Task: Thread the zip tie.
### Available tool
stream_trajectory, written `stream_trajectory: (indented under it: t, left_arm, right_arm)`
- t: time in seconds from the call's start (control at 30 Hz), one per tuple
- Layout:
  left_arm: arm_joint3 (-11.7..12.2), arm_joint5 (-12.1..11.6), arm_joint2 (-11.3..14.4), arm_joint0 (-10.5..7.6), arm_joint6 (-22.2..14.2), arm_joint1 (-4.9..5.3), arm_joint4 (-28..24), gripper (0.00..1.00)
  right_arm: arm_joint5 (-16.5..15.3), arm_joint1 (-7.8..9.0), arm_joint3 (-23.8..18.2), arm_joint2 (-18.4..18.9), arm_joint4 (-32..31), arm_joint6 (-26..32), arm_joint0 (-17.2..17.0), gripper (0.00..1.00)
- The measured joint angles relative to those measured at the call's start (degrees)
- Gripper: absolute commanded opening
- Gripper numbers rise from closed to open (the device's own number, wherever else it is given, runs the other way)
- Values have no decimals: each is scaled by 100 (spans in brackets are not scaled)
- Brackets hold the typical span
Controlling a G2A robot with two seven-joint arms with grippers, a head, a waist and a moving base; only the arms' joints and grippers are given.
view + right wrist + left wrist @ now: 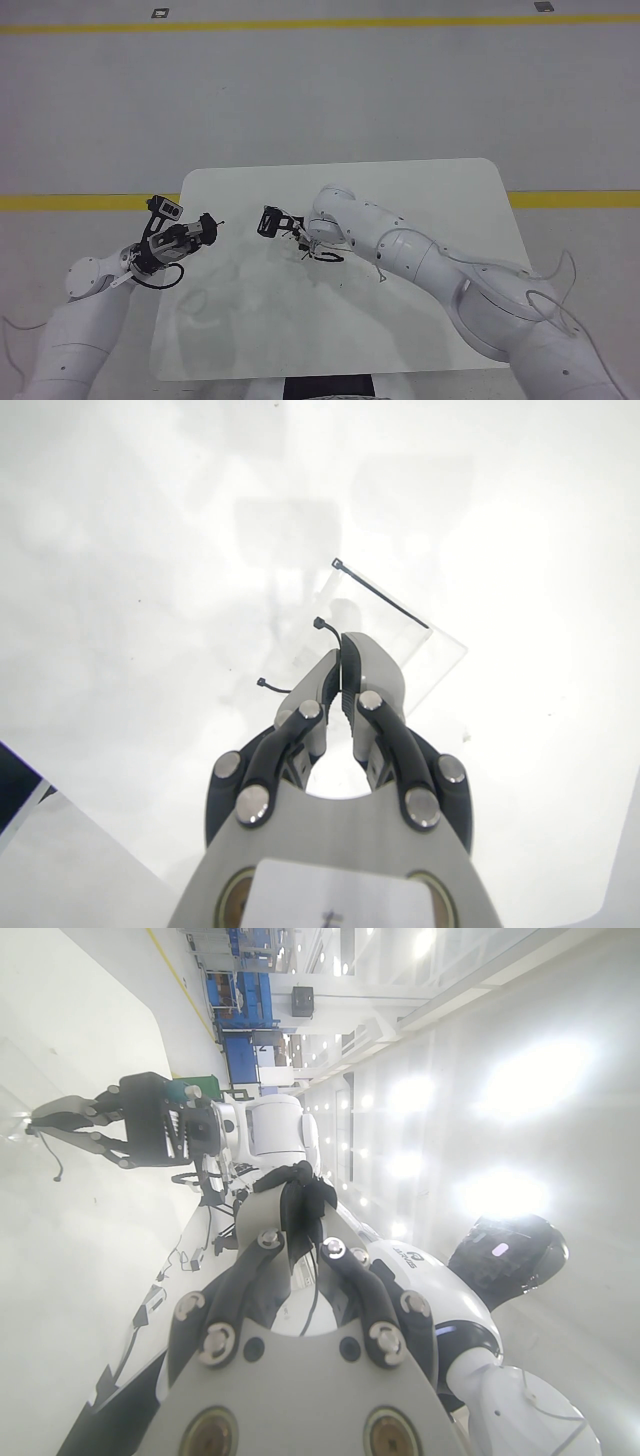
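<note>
We see a white table (420, 200) from above, with one arm coming in from each side.

The right gripper (341, 650) hangs over the table's left-centre and points down at it. Its fingers are pressed together and pinch a thin black tie (320, 623). The tie's small square head pokes out just past the fingertips and curves to one side. Another short dark end (267, 685), also with a small knob, shows from behind one finger. We cannot tell whether it belongs to the same tie.

Just beyond the right gripper, a second tie (380, 592) lies straight along the edge of a clear sheet (440, 660), which rests flat on the table. No gripper touches this tie.

The left gripper (300, 1178) is held near the table's left edge. It is turned sideways towards the right gripper, near it but apart from it. Its dark pads are drawn together at the tips. A thin dark strand runs back between its fingers, and we cannot tell what that strand is.

From the left wrist camera, the right gripper appears farther off, with a fine black strand curling away from its closed tips.
</note>
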Motion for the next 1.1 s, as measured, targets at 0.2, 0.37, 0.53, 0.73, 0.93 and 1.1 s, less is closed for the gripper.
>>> stream_trajectory:
  t: [0.2, 0.37, 0.53, 0.73, 0.93, 1.1]
  left_arm:
    - [0, 0, 0, 0, 0, 0, 0, 0]
    - [0, 0, 0, 0, 0, 0, 0, 0]
    - [0, 0, 0, 0, 0, 0, 0, 0]
    - [0, 0, 0, 0, 0, 0, 0, 0]
    - [0, 0, 0, 0, 0, 0, 0, 0]
    - [0, 0, 0, 0, 0, 0, 0, 0]
  right_arm:
    - [0, 110, -53, 10, 108, -145, 34, 0]
    - [0, 232, -93, 140, 247, -381, 39, 0]
    - [0, 420, -192, 409, 435, -726, -40, 0]
    - [6, 744, -250, 1024, 929, -1171, -287, 0]
    - [0, 1148, -519, 1870, 1651, -1504, -771, 0]
    - [0, 1479, -974, 2458, 1879, -1647, -1228, 0]
